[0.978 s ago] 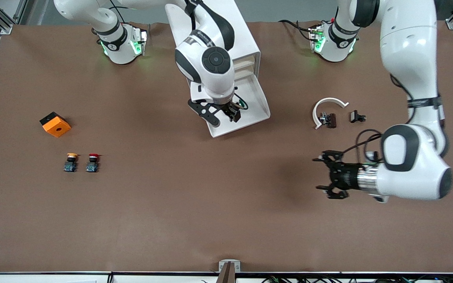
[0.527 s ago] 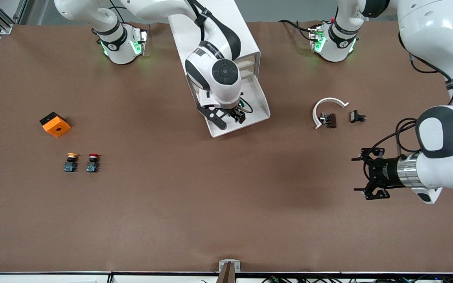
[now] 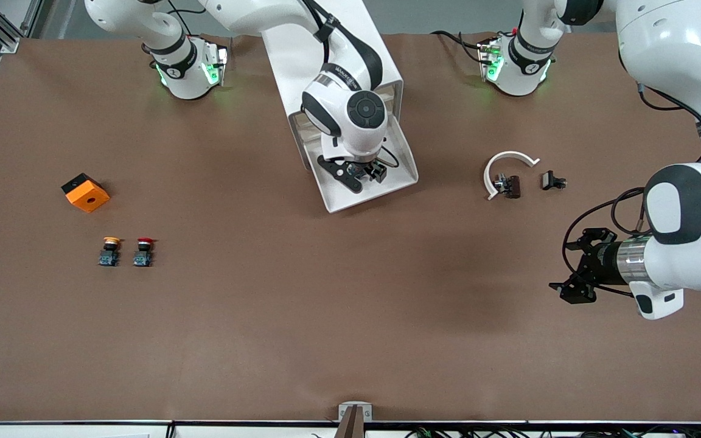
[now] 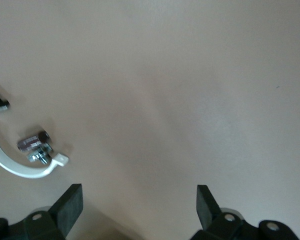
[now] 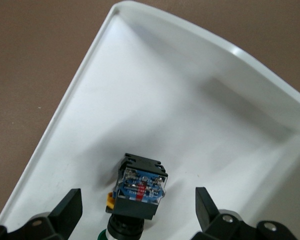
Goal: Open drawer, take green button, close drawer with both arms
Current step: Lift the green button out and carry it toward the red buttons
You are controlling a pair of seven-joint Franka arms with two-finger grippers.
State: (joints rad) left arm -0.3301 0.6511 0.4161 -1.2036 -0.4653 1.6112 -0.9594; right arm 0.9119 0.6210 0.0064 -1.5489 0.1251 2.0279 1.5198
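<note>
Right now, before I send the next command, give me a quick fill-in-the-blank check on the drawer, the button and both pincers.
1. The drawer stands ____ from the cabinet.
2. The button lies inside the ____.
3. The right pincer, fingers open, hangs over the ____.
4. The left pincer, open and holding ____, waits over bare table at the left arm's end.

Missing words: pulled out; drawer; button; nothing

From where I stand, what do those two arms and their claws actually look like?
Both arms are glossy white, rounded segments with black joint rings and loose black cables. Each ends in a black two-finger end effector: the right end effector, the left end effector. The bases glow green.
</note>
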